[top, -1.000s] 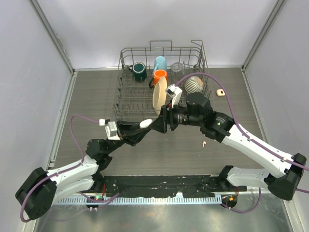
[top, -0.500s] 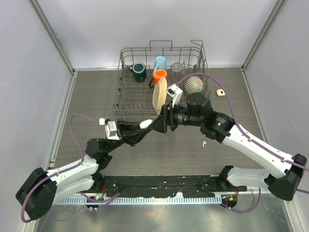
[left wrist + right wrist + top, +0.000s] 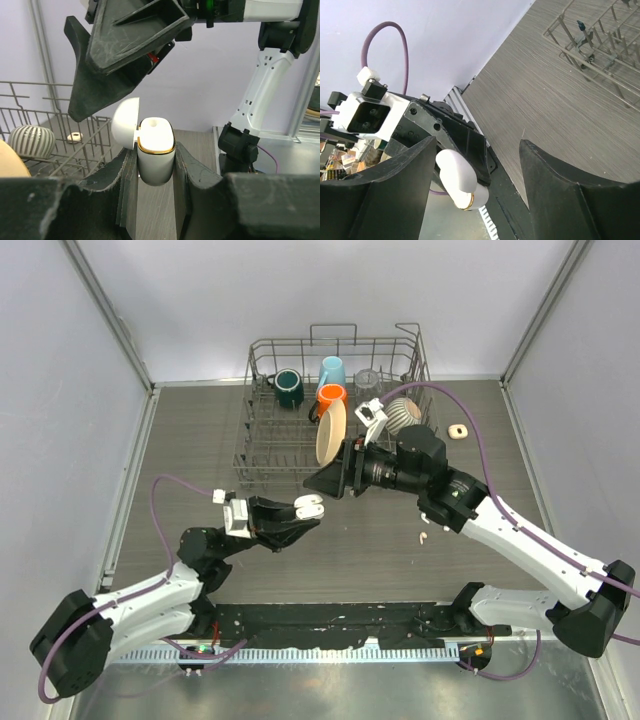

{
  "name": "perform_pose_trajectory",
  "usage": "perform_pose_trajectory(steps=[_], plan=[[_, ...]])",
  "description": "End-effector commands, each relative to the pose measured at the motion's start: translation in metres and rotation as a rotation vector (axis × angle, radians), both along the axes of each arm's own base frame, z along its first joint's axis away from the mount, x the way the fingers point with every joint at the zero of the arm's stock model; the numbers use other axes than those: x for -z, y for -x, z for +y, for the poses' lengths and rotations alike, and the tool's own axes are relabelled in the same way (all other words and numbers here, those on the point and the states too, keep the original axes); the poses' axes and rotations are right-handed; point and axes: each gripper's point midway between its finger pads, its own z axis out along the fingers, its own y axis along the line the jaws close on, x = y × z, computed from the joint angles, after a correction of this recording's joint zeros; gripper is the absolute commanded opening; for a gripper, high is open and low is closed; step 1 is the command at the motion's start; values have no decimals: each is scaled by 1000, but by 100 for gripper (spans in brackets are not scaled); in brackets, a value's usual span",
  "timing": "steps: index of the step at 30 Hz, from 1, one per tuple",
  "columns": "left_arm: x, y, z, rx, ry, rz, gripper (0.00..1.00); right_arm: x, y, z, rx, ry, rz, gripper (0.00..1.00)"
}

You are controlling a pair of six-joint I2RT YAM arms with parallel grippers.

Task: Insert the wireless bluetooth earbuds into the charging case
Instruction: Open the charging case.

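My left gripper (image 3: 300, 510) is shut on the white charging case (image 3: 308, 506) with a gold rim, holding it upright above the table. In the left wrist view the case (image 3: 156, 155) sits between my pads with its lid (image 3: 125, 122) hinged open to the left. My right gripper (image 3: 318, 482) is open and empty, just above and beyond the case; its black fingers (image 3: 105, 65) hang over the case. The right wrist view shows the case (image 3: 460, 182) beside the left finger of the right gripper (image 3: 477, 142). One tiny white earbud (image 3: 423, 537) lies on the table under the right arm. Another is just visible at the edge of the arm.
A wire dish rack (image 3: 250, 430) stands at the back, holding a green mug (image 3: 289, 388), a blue mug (image 3: 332, 372), an orange mug (image 3: 332, 395), a cream plate (image 3: 330, 432) and a striped bowl (image 3: 404, 415). A small pale object (image 3: 457, 431) lies to the right of the rack.
My right gripper, which was down at the case, has drawn back up towards the rack. My left gripper has shifted slightly right and towards me, still holding the case.
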Motion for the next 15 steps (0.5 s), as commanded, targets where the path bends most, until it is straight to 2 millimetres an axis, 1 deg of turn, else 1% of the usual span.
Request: perform_pose_trajectory(steps=[1,3,4,6,7,8,10,11,12,13,15], plan=[[-23,-14,11,-120,56,-58,0,-31,5,-3,-8,-106,-14,76],[-25,-22,16,-183,64,-68,0,-32,3,-10,14,-122,9,78],[-24,-25,17,-201,55,-65,0,-37,5,-14,23,-143,27,79],[-29,-28,22,-238,56,-92,0,-34,4,-18,35,-153,55,80],[-27,-30,22,-252,45,-86,0,-34,7,-18,28,-160,61,80],[-30,-30,23,-258,46,-97,0,-32,9,-19,23,-166,84,80],[-30,-32,22,-265,25,-109,0,-29,14,-16,-5,-178,107,80],[-30,-32,21,-264,19,-114,0,-22,16,-13,-21,-177,138,80],[-32,-32,21,-264,17,-119,0,-23,17,-12,-34,-192,146,80],[-32,-32,20,-262,16,-121,0,-14,21,-9,-55,-183,179,80],[-33,-32,19,-259,17,-124,0,-17,20,-3,-78,-229,203,80]])
